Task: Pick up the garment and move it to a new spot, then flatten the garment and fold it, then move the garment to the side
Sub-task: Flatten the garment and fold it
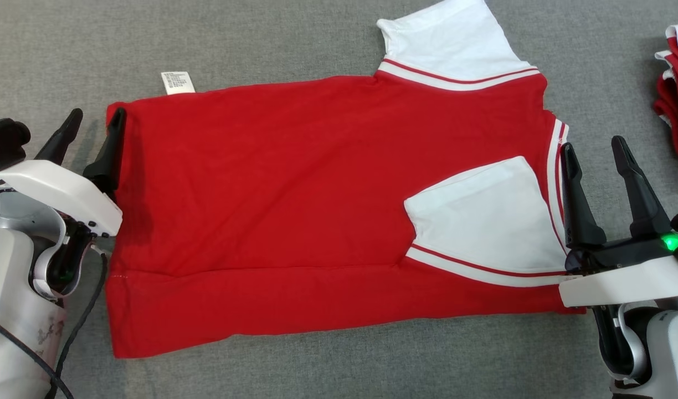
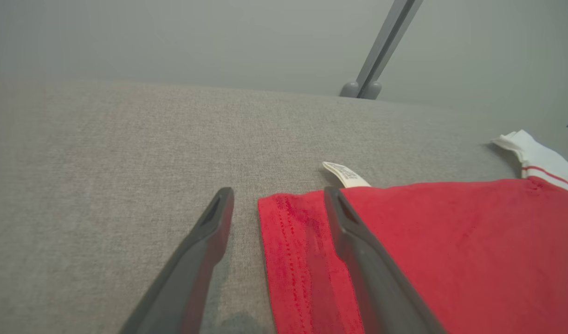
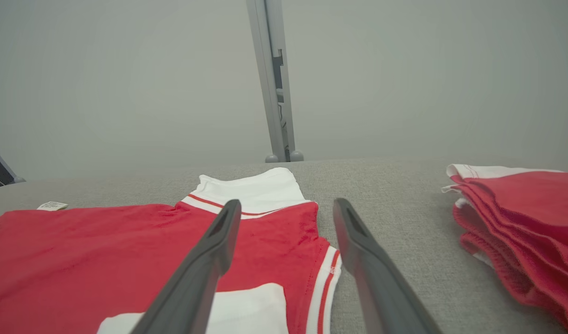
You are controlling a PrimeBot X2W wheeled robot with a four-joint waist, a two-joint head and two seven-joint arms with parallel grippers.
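Garment lies central on the tabletop, partly folded; folding is in hand. Left gripper and right gripper stand wide, empty, astride its ends. You must next pinch both edges evenly

The pile of folded red-and-white clothes is chopped off by the head view's right edge. The print on the small white fabric care label can't be read, it's way too tiny. The white short sleeve of the red fabric T-shirt is clipped at the top edge.
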